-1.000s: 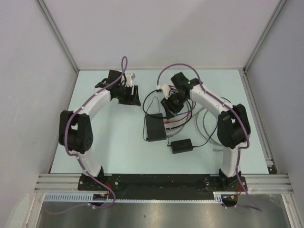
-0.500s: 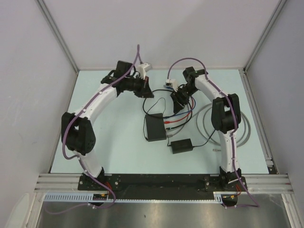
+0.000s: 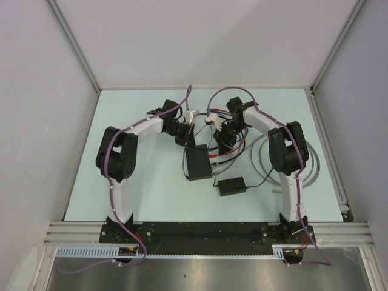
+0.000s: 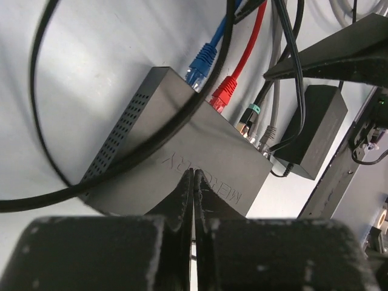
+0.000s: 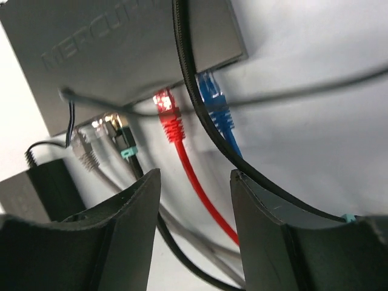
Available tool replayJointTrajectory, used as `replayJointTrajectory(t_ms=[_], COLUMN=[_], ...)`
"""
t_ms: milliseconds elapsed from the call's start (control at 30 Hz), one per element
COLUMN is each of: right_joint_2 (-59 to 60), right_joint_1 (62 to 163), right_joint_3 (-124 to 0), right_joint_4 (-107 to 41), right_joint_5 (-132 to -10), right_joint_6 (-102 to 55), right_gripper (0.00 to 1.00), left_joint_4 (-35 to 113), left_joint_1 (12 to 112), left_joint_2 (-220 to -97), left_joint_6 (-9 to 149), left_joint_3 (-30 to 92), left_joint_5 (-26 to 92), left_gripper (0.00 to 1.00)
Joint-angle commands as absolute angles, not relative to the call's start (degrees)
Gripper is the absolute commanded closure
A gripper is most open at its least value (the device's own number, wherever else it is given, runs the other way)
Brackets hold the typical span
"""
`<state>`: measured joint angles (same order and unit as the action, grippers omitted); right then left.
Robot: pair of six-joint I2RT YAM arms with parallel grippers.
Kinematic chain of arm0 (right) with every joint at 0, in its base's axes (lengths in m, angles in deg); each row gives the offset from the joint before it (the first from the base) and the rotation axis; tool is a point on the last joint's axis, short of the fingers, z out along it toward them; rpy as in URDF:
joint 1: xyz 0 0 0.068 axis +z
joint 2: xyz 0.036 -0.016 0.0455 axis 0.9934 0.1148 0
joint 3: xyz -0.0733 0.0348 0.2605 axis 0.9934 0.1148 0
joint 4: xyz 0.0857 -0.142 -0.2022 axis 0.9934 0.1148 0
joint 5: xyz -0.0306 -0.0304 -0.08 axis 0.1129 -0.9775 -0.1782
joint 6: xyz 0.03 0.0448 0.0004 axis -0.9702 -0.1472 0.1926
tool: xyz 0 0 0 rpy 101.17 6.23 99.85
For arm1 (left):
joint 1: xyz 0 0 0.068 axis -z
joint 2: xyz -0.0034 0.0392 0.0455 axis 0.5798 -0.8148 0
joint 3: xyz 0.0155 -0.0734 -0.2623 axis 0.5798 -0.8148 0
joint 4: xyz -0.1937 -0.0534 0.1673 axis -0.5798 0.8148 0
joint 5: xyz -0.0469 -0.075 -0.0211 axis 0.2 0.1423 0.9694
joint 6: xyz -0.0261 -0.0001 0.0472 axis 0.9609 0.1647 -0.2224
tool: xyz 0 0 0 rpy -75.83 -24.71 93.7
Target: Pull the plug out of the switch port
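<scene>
The flat black switch [image 3: 199,162] [image 4: 182,145] [image 5: 133,48] lies mid-table. Along its port edge sit a blue plug [image 4: 200,63] [image 5: 214,104], a red plug [image 4: 225,94] [image 5: 169,116], a black plug with a teal tab [image 5: 125,145] and a grey plug [image 5: 85,151]. My left gripper [image 3: 183,139] [image 4: 194,173] is shut on nothing, its tips over the switch's far end. My right gripper [image 3: 225,142] [image 5: 195,177] is open just above the cables, off the port edge. The red cable [image 5: 200,194] runs between its fingers, untouched.
A thicker black power adapter [image 3: 231,185] [image 4: 315,130] lies near the switch's front right. A loose black cable [image 4: 121,167] loops over the switch. Coiled grey cable [image 3: 310,165] lies at the right, by the right arm.
My left arm has swung right to the switch and its gripper has shut. The right gripper has come down toward the cables and opened a little wider.
</scene>
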<state>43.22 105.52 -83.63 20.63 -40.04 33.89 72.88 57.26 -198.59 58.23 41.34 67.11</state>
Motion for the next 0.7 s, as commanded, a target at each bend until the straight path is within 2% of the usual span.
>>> replayJointTrajectory(t_ms=[0, 267, 667], right_joint_2=[40.0, 40.7, 43.6], right_joint_1=[106.8, 107.8, 107.2], right_joint_3=[-83.4, -82.1, -86.5], right_joint_4=[13.0, 0.8, 5.7], right_joint_5=[-40.6, -44.7, -36.3], right_joint_6=[31.6, 22.8, 23.5], right_gripper=[0.46, 0.47, 0.51], left_joint_4=[72.8, 73.7, 77.0], left_joint_1=[58.1, 58.1, 57.4], left_joint_2=[-198.9, -200.7, -203.4], left_joint_6=[57.3, 56.4, 54.8], left_joint_3=[42.2, 41.0, 44.9], left_joint_5=[67.4, 63.6, 58.9], left_gripper=[1.00, 1.00, 1.00])
